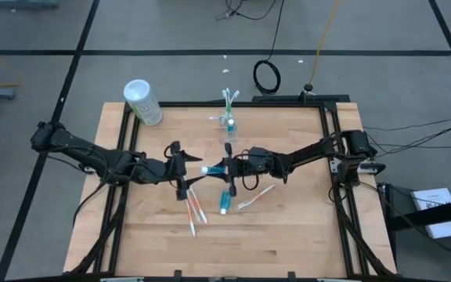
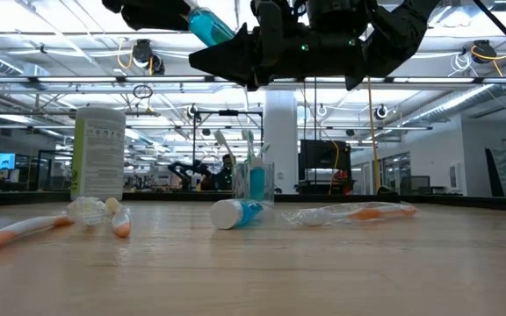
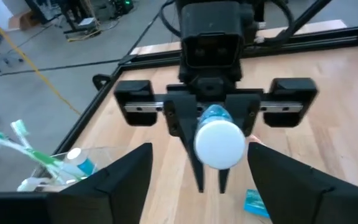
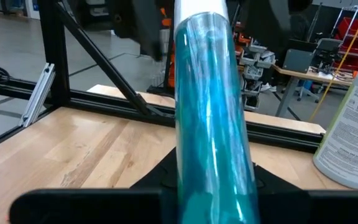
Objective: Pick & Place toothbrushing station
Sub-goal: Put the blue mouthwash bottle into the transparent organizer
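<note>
Now, from left to right, my left gripper [image 1: 185,167] stands spread apart beside the white cap of the toothpaste tube [image 1: 214,170], while my right gripper [image 1: 229,166] pinches that tube's tail, holding it level above the table [image 1: 288,243] mid-board.

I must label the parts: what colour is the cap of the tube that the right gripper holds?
White; the tube body is blue. The left wrist view shows the cap best.
</note>
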`<state>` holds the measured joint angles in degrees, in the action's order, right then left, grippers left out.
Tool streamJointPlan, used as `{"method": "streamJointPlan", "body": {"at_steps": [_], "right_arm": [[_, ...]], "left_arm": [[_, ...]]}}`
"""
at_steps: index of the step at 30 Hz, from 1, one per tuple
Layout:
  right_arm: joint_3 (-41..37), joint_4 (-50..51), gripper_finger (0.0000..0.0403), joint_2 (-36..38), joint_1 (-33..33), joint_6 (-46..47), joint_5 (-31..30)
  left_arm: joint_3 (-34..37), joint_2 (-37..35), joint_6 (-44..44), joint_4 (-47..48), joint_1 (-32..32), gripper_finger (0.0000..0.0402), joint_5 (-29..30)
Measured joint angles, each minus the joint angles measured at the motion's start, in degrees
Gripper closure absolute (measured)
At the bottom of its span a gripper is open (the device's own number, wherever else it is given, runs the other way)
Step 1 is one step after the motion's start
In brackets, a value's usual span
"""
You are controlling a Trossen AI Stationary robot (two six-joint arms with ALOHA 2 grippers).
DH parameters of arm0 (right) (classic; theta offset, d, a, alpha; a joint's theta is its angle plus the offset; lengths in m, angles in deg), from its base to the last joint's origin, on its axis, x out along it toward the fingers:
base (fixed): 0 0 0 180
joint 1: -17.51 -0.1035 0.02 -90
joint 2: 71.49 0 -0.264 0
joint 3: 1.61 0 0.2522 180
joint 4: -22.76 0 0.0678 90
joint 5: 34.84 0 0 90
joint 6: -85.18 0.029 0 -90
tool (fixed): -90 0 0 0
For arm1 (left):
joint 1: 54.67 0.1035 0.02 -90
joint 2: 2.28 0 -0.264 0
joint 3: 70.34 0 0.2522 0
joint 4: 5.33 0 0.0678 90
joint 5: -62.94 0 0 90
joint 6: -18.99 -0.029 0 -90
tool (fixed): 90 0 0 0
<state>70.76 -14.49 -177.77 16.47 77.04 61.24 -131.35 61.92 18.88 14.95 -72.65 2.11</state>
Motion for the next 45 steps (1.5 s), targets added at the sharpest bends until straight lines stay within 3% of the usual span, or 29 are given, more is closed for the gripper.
{"method": "streamJointPlan", "body": {"at_steps": [5, 20, 37, 45], "right_arm": [[0.0, -0.1, 0.0353, 0.0, 0.0, 0.0, 0.0], [0.0, 0.0, 0.0353, 0.0, 0.0, 0.0, 0.0], [0.0, 0.0, 0.0353, 0.0, 0.0, 0.0, 0.0], [0.0, 0.0, 0.0353, 0.0, 0.0, 0.0, 0.0]], "left_arm": [[0.0, 0.5, -1.3, -0.1, 0.0, 0.0131, -1.0], [0.0, 0.7, -7.6, -0.8, 0.0, 0.0221, -2.2], [0.0, 0.7, -10.3, -0.8, 1.6, 0.0224, -2.3], [-0.1, 0.7, -10.4, -2.4, 1.6, 0.0224, -5.7]]}}
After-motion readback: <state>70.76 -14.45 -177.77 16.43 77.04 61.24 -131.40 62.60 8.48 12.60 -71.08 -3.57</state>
